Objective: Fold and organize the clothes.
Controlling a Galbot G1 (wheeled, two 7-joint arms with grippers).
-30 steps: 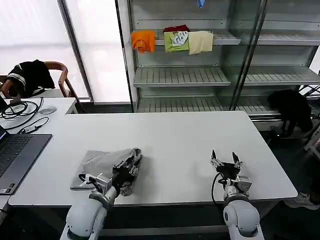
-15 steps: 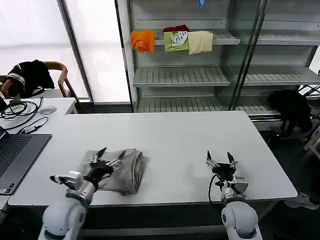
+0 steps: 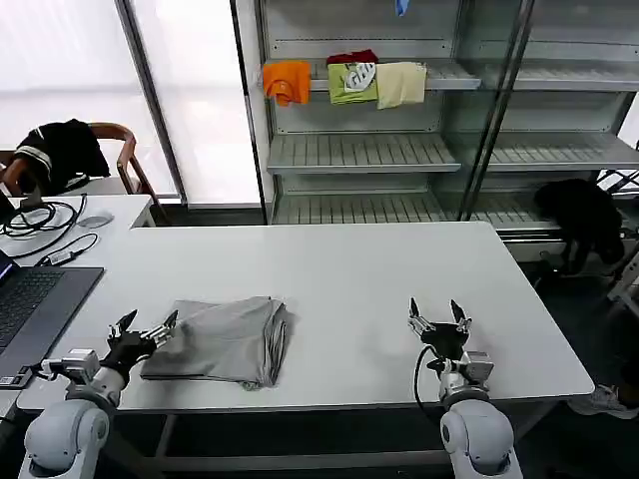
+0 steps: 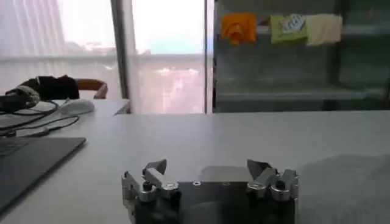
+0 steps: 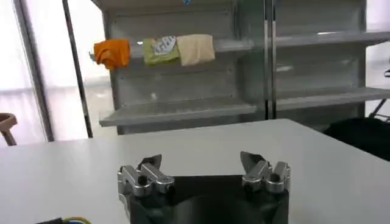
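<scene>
A light grey shirt (image 3: pixel 226 340) lies folded into a flat bundle on the white table (image 3: pixel 339 269), near its front left. Its edge shows as a grey mass (image 4: pixel 353 182) in the left wrist view. My left gripper (image 3: pixel 146 328) hovers open just off the shirt's left side, holding nothing, fingers (image 4: pixel 157 167) spread wide. My right gripper (image 3: pixel 435 311) stands open near the table's front right, well apart from the shirt, with only bare tabletop between its fingertips (image 5: pixel 152 162).
A laptop (image 3: pixel 30 309) lies at the far left with cables and a mouse behind it. Shelves (image 3: pixel 359 150) behind the table carry orange (image 3: pixel 287 80), green (image 3: pixel 352 82) and cream (image 3: pixel 400 84) draped garments. Black garments hang on a chair (image 3: pixel 60 150) and at the right (image 3: pixel 584 220).
My left gripper has let go of the folded shirt and drawn back to the left and toward the table's front edge. The shirt has settled flat. The right gripper has barely shifted.
</scene>
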